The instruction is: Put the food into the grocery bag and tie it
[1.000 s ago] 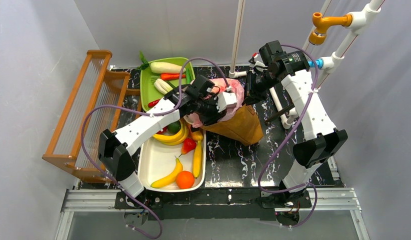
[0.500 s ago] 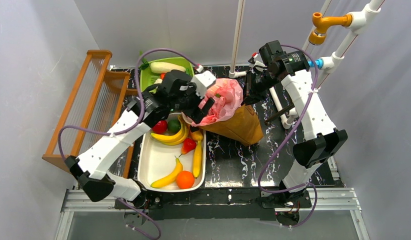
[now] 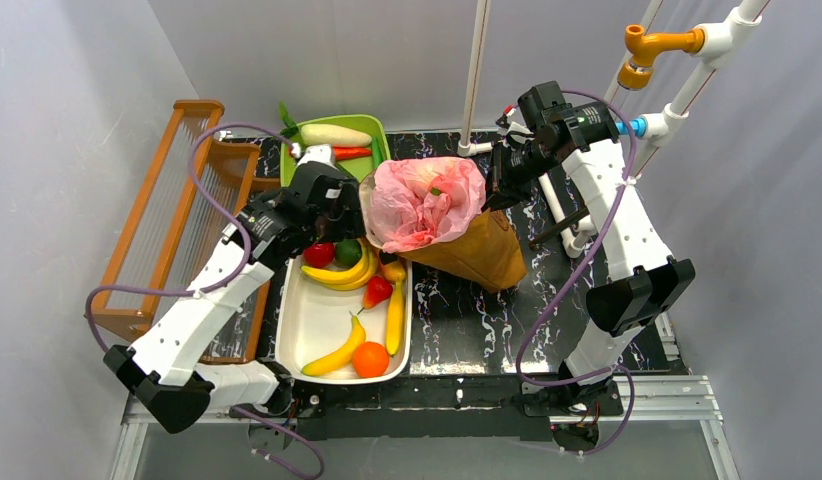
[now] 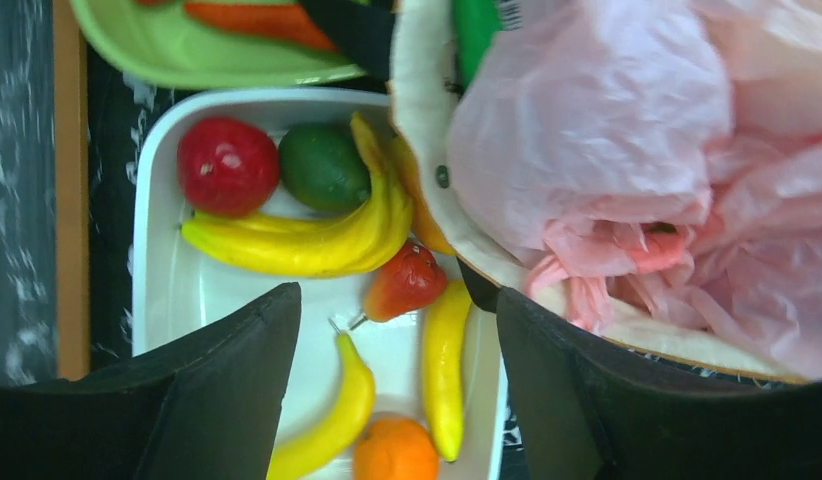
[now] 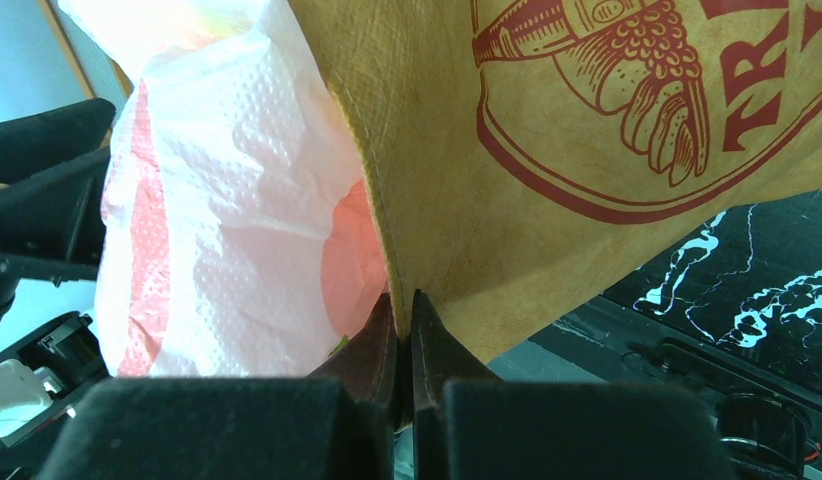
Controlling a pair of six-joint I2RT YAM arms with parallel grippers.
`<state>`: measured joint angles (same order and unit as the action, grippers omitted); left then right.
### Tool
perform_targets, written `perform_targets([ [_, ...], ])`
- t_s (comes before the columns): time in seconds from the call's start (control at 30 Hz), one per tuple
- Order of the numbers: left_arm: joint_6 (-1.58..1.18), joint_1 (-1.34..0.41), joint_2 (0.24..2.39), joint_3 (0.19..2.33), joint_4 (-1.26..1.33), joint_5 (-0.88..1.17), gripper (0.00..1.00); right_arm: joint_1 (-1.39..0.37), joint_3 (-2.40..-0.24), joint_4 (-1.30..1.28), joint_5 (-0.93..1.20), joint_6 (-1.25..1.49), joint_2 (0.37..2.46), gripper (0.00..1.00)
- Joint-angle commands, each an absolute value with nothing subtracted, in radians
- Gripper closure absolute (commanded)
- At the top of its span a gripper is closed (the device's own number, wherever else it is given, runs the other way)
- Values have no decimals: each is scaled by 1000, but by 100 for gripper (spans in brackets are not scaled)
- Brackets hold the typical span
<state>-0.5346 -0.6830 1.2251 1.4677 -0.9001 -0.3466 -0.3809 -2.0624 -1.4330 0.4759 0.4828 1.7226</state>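
A black marbled table [image 3: 457,310]. The food [image 3: 370,360] lies in the white tray [image 3: 317,320], just left of the pink grocery bag [image 3: 427,200], which sits in a brown paper bag [image 3: 482,250]. The left gripper [image 4: 395,295] is nearer; it hangs over the tray's far end, pointing down, jaws wide apart and holding nothing. The bananas [image 4: 307,240] lie side to side, the same way the jaws open. The right gripper [image 5: 404,300] is pinched tight on the brown paper bag's rim

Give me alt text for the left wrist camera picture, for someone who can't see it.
The left gripper hangs open above a white tray of toy fruit: bananas, a red fruit, a green fruit, an orange. At the picture's right, a crumpled pink bag sits in a paper bag.
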Motion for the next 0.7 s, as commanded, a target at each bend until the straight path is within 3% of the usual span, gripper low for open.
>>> perform_targets([
  [0.0,-847,-638,1147,1388,-926,-379,33,-384,-2054,-1414,537,478,1690,99],
  [0.33,-1044,-575,1094,1154,-705,-277,50,-383,-2010,-1397,535,480,1663,99],
  [0.67,-1042,-573,1188,1150,-611,-264,49,-383,-1988,-1396,532,483,1634,99],
])
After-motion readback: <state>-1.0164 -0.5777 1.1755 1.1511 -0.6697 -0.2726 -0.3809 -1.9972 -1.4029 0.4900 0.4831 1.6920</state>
